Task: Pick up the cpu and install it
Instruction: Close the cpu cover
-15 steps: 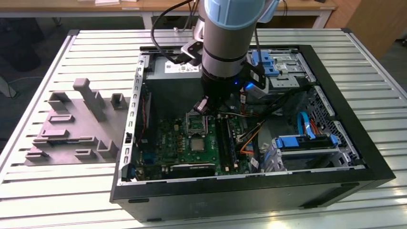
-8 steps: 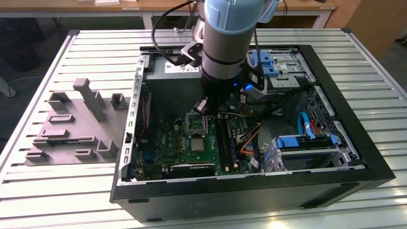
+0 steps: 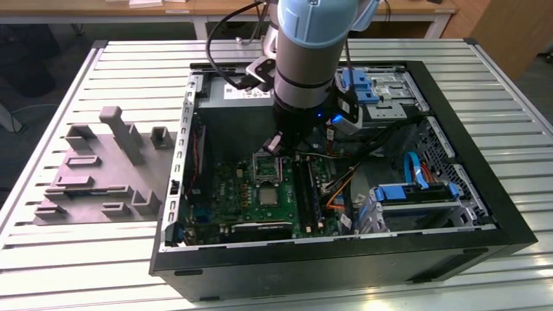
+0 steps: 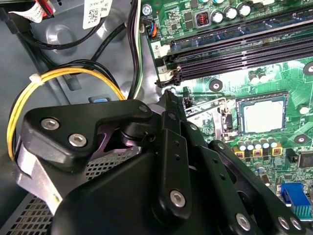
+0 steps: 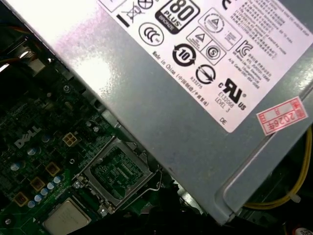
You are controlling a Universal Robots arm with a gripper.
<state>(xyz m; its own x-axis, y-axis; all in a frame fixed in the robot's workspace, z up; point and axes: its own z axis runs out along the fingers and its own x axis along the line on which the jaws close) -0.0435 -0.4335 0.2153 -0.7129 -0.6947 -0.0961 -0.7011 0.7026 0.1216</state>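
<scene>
The cpu [image 3: 268, 195] is a small pale square lying flat in its socket on the green motherboard [image 3: 226, 188], inside the open computer case. It also appears in both wrist views as a cpu [image 4: 262, 114] framed by dark metal, and at the picture's edge as a cpu [image 5: 66, 221]. Just behind it the socket's metal frame [image 3: 267, 167] stands hinged open, and this frame [image 5: 117, 171] is seen with its window bare. My gripper [image 3: 274, 145] hangs low over the board at the far end of that frame, apart from the cpu. Its black linkage [image 4: 168, 105] holds nothing that I can see.
A grey power supply [image 5: 195, 98] stands close behind the socket. Memory slots [image 4: 244, 49] run beside the cpu. Yellow and black cables [image 4: 63, 78], blue drive brackets [image 3: 415, 191] and a drive cage crowd the case on the exterior view's right. A grey fixture block [image 3: 100, 172] sits on the slatted table.
</scene>
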